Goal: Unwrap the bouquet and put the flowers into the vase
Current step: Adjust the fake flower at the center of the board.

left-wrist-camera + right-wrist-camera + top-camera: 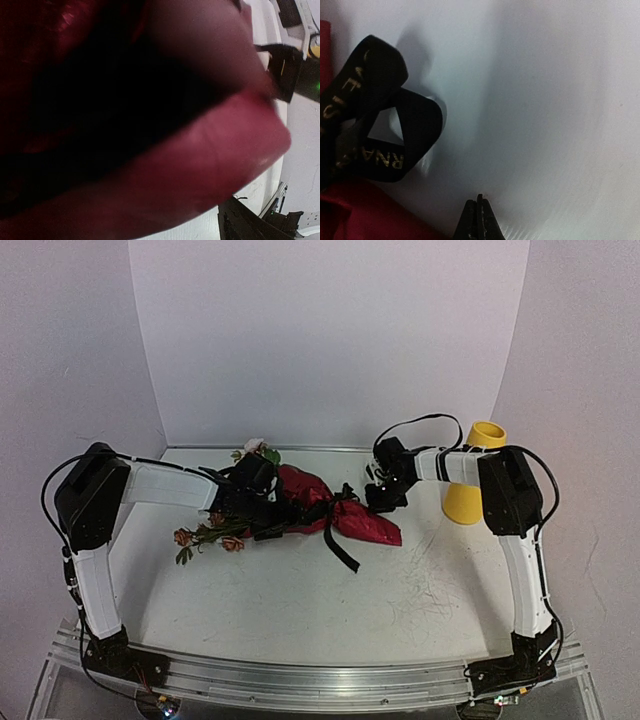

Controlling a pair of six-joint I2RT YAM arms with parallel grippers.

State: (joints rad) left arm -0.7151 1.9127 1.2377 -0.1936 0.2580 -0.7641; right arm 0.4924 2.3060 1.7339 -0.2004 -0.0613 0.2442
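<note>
Showing in your right-wrist view alone: right gripper point(479, 220) pressed together, ribbon point(385, 135) apart, table point(560, 100) open rightward; left gripper point(268, 508) state untellable.

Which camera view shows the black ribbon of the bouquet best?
The right wrist view: the ribbon loop is close, its gold lettering visible. The top external view shows it small, across the red wrap. The left wrist view is mostly a red, dark blur.

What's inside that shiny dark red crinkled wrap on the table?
Small pink and rust-orange roses on leafy stems stick out of the shiny dark red wrap leftward. Their lower stems are hidden by it and the left gripper.
</note>
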